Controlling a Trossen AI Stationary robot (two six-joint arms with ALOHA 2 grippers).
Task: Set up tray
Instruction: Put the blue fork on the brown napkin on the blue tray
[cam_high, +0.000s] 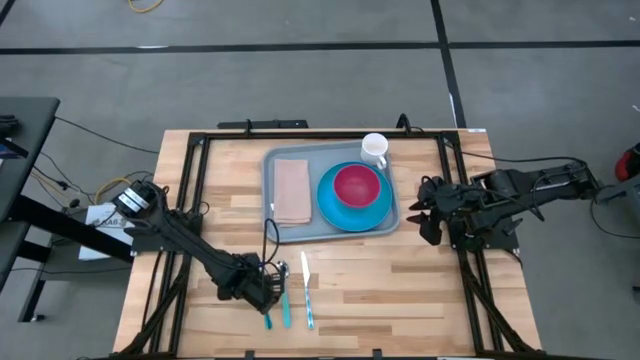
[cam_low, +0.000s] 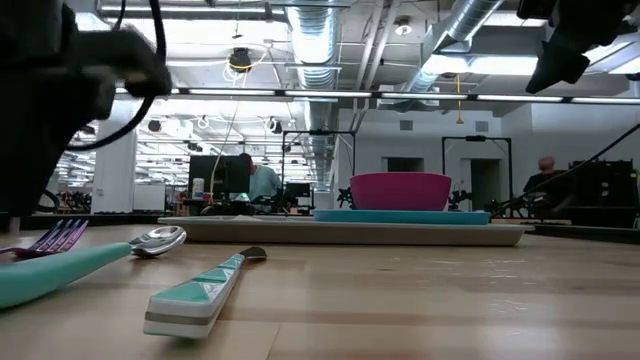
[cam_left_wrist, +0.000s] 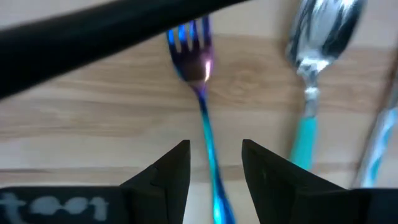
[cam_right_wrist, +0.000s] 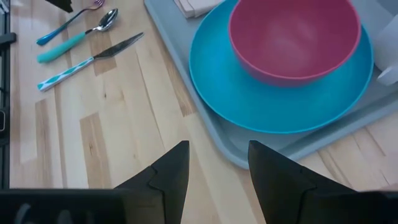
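— where's the large flat grey-blue plastic tray sitting?

— toward the far middle of the pale wooden table. it already carries a small tan napkin, a round bright-blue plate with a pink bowl on it, and a white cup at its far right corner.

— so what's left out?

— the cutlery, i'd judge. a blue-handled iridescent fork, a teal-handled metal spoon and a knife with a patterned teal-and-white handle lie side by side near the front edge, just in front of the tray.

— which arm is closer to them?

— the left gripper. it's right over the fork, fingers spread and holding nothing. the fork's handle runs straight between the two fingers, tines pointing away from the wrist, so its long axis lines up with the gap rather than across it.

— and the other one?

— the right gripper waits just beside the tray's right rim, fingers apart, nothing in them.

— and the carry?

— the tray lies beyond the fork, toward the far side.
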